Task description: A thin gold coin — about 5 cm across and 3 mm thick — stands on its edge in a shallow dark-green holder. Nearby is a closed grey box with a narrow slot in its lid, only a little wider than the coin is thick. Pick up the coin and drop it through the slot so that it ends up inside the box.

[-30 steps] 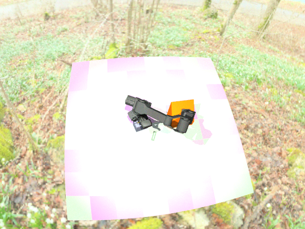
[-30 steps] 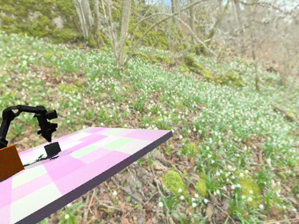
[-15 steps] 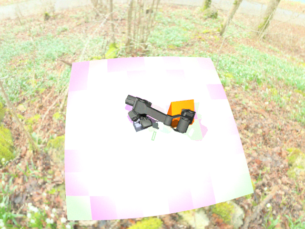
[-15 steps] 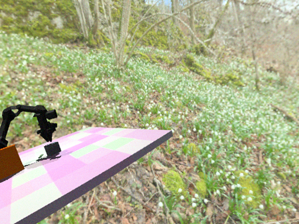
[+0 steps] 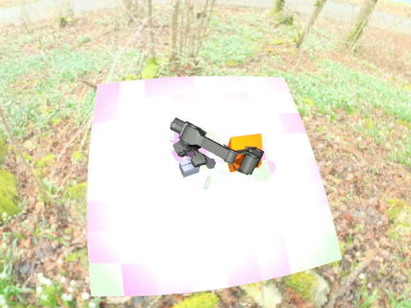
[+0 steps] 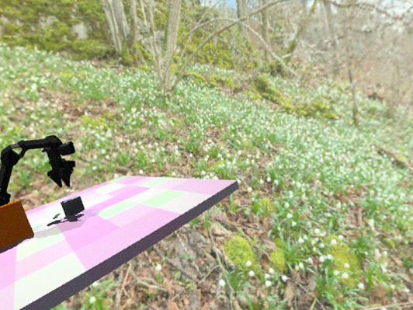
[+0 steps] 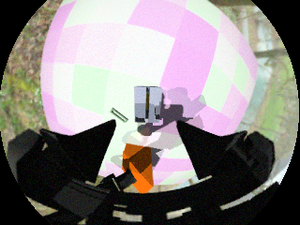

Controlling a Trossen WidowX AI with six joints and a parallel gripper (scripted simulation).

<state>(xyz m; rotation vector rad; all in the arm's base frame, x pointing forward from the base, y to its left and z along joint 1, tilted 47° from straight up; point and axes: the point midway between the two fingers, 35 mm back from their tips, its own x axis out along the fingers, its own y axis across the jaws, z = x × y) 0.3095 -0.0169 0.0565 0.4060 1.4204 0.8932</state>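
With its fingers wide apart, the gripper (image 5: 198,160) (image 6: 65,185) (image 7: 146,123) hangs above the grey box (image 5: 189,168) (image 6: 72,207) (image 7: 141,104); lowering crookedly could bump its lid.

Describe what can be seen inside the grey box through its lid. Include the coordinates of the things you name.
Through the slot in the grey box (image 5: 189,172) (image 6: 72,207) (image 7: 141,104), the wrist view shows only a thin gold-brown strip, likely the coin's edge. The lid and walls cover everything else, so how deep it sits cannot be seen.
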